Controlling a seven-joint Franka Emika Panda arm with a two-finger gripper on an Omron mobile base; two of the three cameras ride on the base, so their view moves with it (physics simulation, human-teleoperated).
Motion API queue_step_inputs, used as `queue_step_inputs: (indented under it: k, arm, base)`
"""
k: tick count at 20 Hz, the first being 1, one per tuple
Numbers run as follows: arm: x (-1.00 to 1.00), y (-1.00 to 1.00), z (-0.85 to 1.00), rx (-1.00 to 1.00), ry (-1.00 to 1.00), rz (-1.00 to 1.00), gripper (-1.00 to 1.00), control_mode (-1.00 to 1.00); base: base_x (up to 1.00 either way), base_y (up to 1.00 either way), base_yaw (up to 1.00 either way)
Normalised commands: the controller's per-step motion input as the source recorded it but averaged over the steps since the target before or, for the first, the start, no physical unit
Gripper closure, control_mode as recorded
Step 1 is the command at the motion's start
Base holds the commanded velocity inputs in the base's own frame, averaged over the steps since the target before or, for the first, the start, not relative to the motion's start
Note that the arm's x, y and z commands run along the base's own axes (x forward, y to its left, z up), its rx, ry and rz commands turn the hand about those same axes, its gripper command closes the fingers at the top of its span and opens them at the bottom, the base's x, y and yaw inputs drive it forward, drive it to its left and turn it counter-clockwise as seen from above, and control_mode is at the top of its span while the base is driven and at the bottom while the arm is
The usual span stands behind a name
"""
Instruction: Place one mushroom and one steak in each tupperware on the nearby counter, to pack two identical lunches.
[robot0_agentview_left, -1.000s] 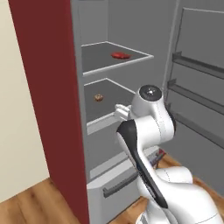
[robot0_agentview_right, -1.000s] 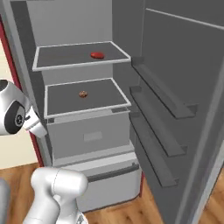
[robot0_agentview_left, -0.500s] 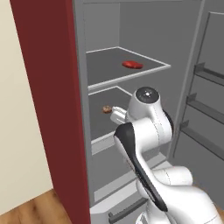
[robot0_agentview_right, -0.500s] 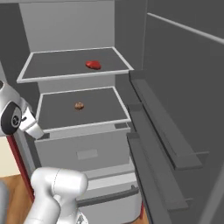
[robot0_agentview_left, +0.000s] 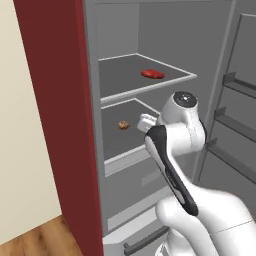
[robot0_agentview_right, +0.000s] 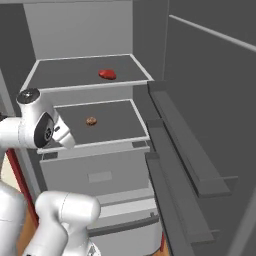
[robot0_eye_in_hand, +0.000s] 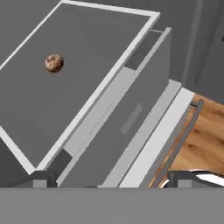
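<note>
In the open fridge a red steak lies on the upper shelf. One orange-brown mushroom sits alone on the shelf below it. My gripper hangs in front of and above that lower shelf, looking down on it. Its fingertips stand wide apart with nothing between them, so it is open. The mushroom lies well ahead of the fingers, up and to the left in the hand view. The tupperware and the counter are out of view.
The lower shelf's white rim juts out above a grey drawer. The open fridge door with its racks stands to the right. A dark red side panel walls off the left. Wooden floor lies below.
The whole picture has shifted: the cameras have come closer to the fridge shelves, so steak and mushroom look larger. Neither has moved on its shelf. The gripper stays open.
</note>
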Motion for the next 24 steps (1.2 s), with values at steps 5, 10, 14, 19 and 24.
queue_step_inputs:
  k: [5, 10, 14, 19, 24]
  arm:
    - [0.53, -0.27, 0.0, -0.08, 0.01, 0.72, -1.0, -1.0]
    - [0.41, -0.04, -0.06, -0.25, -0.1, 0.64, -1.0, -1.0]
    - [0.74, 0.15, -0.04, -0.26, -0.21, 0.19, -1.0, -1.0]
    - [0.68, 0.23, -0.34, 0.04, -0.18, 0.06, -1.0, -1.0]
    - [0.36, 0.09, 0.0, 0.02, -0.02, 0.01, -1.0, -1.0]
  base:
    - [0.0, 0.0, 0.0]
    - [0.0, 0.0, 0.0]
    - [0.0, 0.0, 0.0]
    - [0.0, 0.0, 0.0]
    - [0.0, 0.0, 0.0]
